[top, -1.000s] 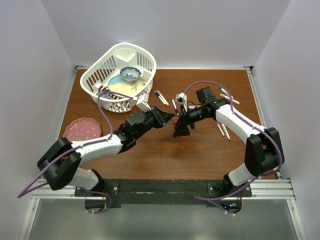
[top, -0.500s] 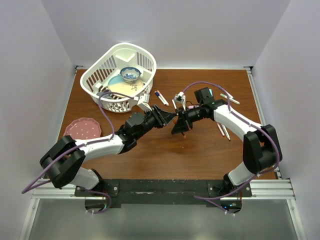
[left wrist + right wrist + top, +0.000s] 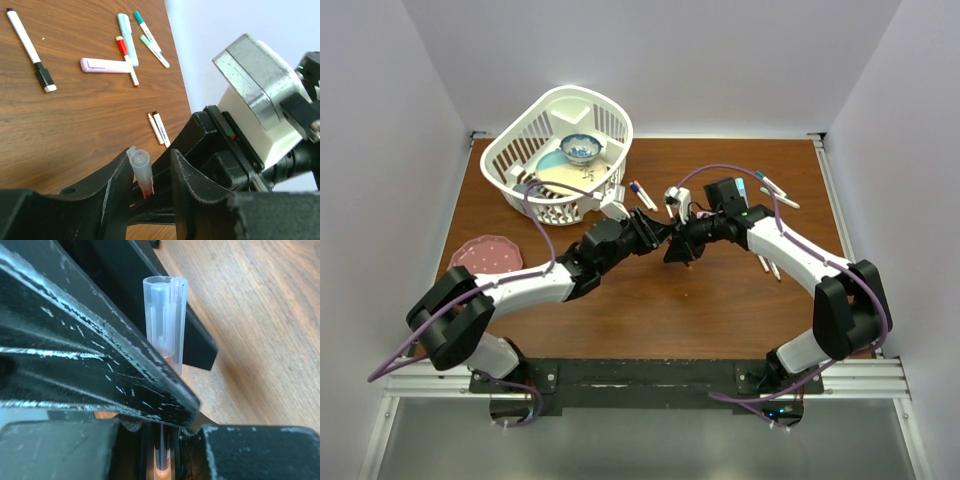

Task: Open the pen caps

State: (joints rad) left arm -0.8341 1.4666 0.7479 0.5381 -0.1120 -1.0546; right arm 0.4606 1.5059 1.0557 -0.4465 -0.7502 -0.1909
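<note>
The left pincer [image 3: 151, 155] stands partly spread around a clear cap [image 3: 139, 165]. In its own wrist view the cap leans against one finger while the other finger sits just apart from it, so nothing is being pinched. The right pincer [image 3: 678, 246] is pressed together on a thin pen [image 3: 161, 466], whose orange-red end shows deep in the narrow gap between its fingers. The clear cap sticks up beyond those fingers with a red tint inside its lower end. I cannot tell whether it is seated on the pen or already loose.

From overhead the two pincers meet nose to nose above the middle of the brown surface [image 3: 650, 310], and the cap is too small to pick out there. That view does take in a white basket [image 3: 605, 118] at the back left with a blue-and-white bowl [image 3: 581, 148] in it, and a pink plate [image 3: 485, 258] near the left edge.

Only the left wrist view shows the loose pens well. A black-capped pen [image 3: 29, 50] lies by itself. Near it a lilac pen [image 3: 102, 65], a light-blue pen [image 3: 126, 32], a red-capped pen [image 3: 122, 47] and a teal-tipped pen [image 3: 155, 51] are bunched together. A pair of short pens [image 3: 160, 129] lies nearer the pincers.

Any print on the barrels is too small to read.
</note>
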